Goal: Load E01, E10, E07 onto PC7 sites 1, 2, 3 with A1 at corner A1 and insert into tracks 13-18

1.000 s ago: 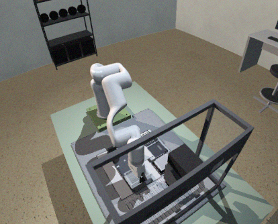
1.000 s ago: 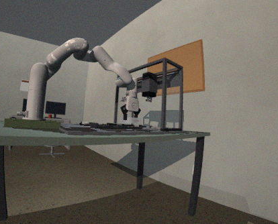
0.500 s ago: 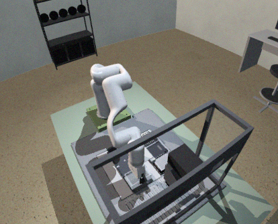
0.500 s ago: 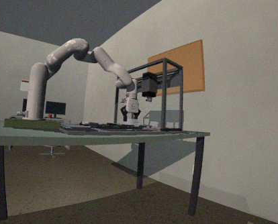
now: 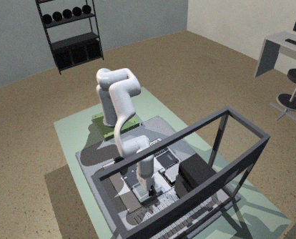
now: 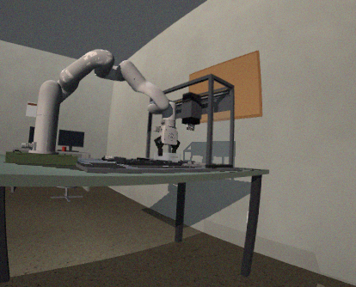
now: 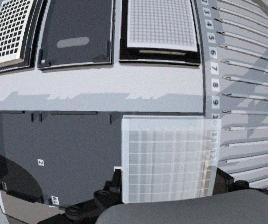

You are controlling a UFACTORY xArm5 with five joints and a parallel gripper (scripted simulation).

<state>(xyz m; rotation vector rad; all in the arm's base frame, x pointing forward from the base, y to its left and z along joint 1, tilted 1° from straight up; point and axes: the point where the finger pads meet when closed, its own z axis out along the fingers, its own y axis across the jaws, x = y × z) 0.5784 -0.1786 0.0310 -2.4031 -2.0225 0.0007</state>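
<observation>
Tool (image 5: pixel 151 192) (image 6: pixel 168 152) (image 7: pixel 166 182) stands spread nearly to its widest, clamped across the pale deep-well block (image 5: pixel 144 197) (image 6: pixel 170 157) (image 7: pixel 165 155).

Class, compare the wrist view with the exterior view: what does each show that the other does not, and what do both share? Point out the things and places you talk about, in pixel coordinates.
Only the wrist view: the printed track numbers (image 7: pixel 215 85) and the vacant surface of nest S2 (image 5: pixel 167 159) (image 7: pixel 75 22).

Only the exterior view: the orange wall board (image 6: pixel 245 88) and the arm's green base plate (image 5: pixel 123 133) (image 6: pixel 39 160).

Both: the gripper (image 5: pixel 151 192) (image 6: pixel 168 153) (image 7: pixel 166 182), shut on deep-well block E07 (image 5: pixel 141 197) (image 6: pixel 168 157) (image 7: pixel 162 155).
</observation>
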